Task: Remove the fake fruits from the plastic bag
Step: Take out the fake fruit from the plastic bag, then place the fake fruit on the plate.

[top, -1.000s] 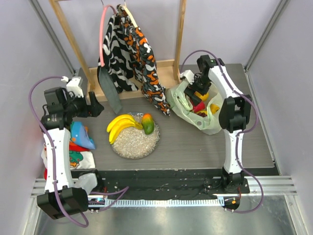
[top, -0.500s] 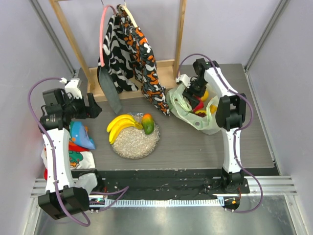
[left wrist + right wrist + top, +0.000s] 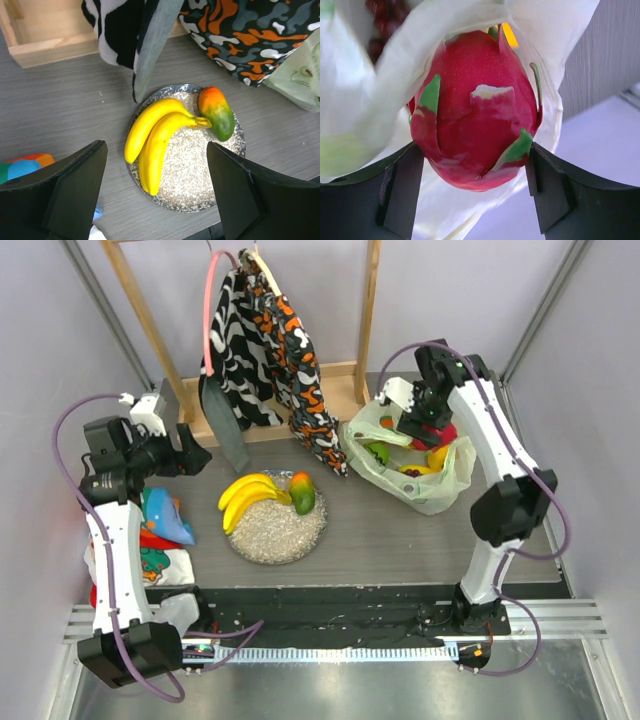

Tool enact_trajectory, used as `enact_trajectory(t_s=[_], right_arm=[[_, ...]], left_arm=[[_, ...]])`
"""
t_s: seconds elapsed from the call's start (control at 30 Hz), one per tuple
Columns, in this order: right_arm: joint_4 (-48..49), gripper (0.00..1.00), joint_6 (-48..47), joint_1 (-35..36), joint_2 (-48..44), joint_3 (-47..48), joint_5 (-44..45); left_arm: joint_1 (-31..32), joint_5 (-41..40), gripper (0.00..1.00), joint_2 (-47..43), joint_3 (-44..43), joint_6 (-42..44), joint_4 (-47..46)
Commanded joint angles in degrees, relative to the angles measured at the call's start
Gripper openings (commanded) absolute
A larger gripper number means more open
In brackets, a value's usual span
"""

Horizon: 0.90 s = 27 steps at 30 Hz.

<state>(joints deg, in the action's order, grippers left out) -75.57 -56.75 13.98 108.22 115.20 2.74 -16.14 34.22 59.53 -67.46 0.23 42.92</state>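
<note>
— changed over the last 1 s?
— lifted from deep in the plastic bag (image 3: pixel 432 492), 2 o'clock from the plate (image 3: pixel 262 550), with the right gripper (image 3: pixel 432 426) clamped on the dragon fruit (image 3: pixel 475 115). nearly out.
— against the fingers (image 3: pixel 395 195)?
— pinched between both, touching at 9 and 3; bag film draped from 12. left gripper (image 3: pixel 155 175) spread wide, holding nothing.

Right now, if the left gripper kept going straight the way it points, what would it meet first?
The left gripper would probably meet the banana bunch on the speckled plate, centred between its open fingers; depth is unclear.
</note>
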Motion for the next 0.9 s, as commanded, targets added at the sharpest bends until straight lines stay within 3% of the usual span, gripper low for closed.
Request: enact_trajectory(t_s=[0.0,0.3,0.47,0.6,0.63,0.67,0.73,0.8,0.87], right_arm=[[-7.31,0.38,-4.94,2.54,-7.05,-6.99,12.34],[-5.39,0.38,-8.20,3.34,-15.57,-6.30,23.44],[4.46,0.38,0.13,2.72,-14.28,-2.98,32.68],[2.37,0.38,8.13,2.63,-11.11,11.51,19.79],[-0.25,0.38,8.76,2.63,-10.41,17.28,8.88],[-0.80,0.39,8.85,2.63,-10.92,18.65,3.64],[2.24,0.41,9.37,4.20,-15.38,14.90,-11.35],[5.33,0.43,11.57,8.93,-18.65,7.63,-15.30],[6.66,0.43,13.32,19.55,-20.77,3.91,-15.66]], left_arm=[[-0.03,4.80,0.86,1.12,-4.42,-0.58,-3.45],[-0.03,7.53,0.86,1.73,-6.63,-3.65,-6.44],[-0.03,8.06,0.86,0.94,-6.98,-4.62,-6.27],[-0.03,7.88,0.86,0.76,-6.72,-4.54,-5.83],[-0.03,7.88,0.86,0.77,-6.54,-4.19,-5.30],[-0.12,7.88,0.86,0.77,-6.63,-4.10,-4.95],[-0.12,7.36,0.86,0.77,-6.63,-3.66,-4.34],[-0.12,6.92,0.86,0.94,-6.81,-3.22,-3.81],[-0.03,5.78,0.86,1.12,-7.59,-2.25,-2.49]])
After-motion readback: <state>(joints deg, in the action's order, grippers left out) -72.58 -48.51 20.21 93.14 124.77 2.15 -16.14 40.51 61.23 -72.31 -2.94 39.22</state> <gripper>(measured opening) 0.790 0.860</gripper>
